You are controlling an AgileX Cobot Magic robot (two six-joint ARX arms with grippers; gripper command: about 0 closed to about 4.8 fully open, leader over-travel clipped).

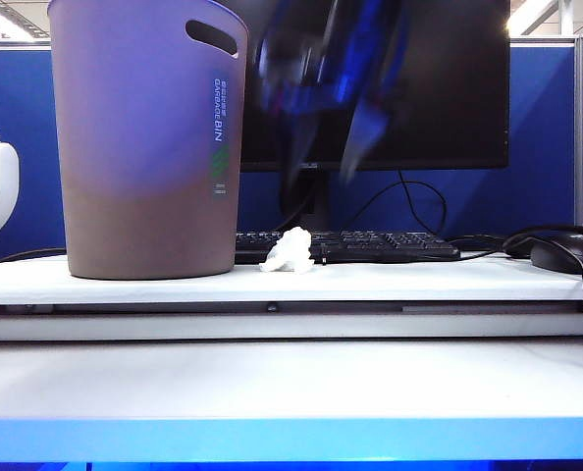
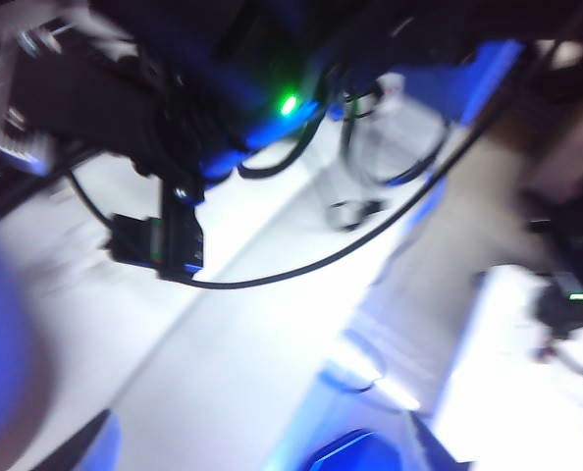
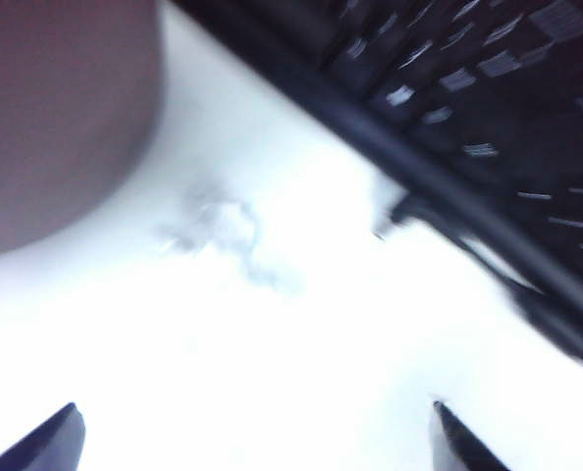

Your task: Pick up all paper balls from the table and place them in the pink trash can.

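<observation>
The pink trash can [image 1: 146, 137] is standing upright on the raised rear tier of the white desk [image 1: 291, 383], at about 10 o'clock in the exterior view. Its long axis is running vertically, mouth up, and its oval handle cutout and lettered label are facing toward 3 o'clock. One white paper ball [image 1: 289, 251] is resting on the same tier just beside the can's base, at roughly 4 o'clock from it and directly in front of the black keyboard [image 1: 370, 244]; the wad is irregular, slightly wider than tall, with no clear pointing direction. A blurred blue-black arm is hanging above the ball, before the dark monitor [image 1: 439, 78].

In the right wrist view, the right gripper [image 3: 257, 437] is showing two dark fingertips [image 3: 46, 442] spread wide apart, holding nothing, with the blurred paper ball [image 3: 223, 231] lying on the desk between the can's wall [image 3: 61, 118] and the keyboard [image 3: 488, 108].

In the left wrist view, the left gripper [image 2: 262, 446] is appearing only as smeared blue shapes at the frame edge; its fingers seem spread, over bare desk and cables.
</observation>
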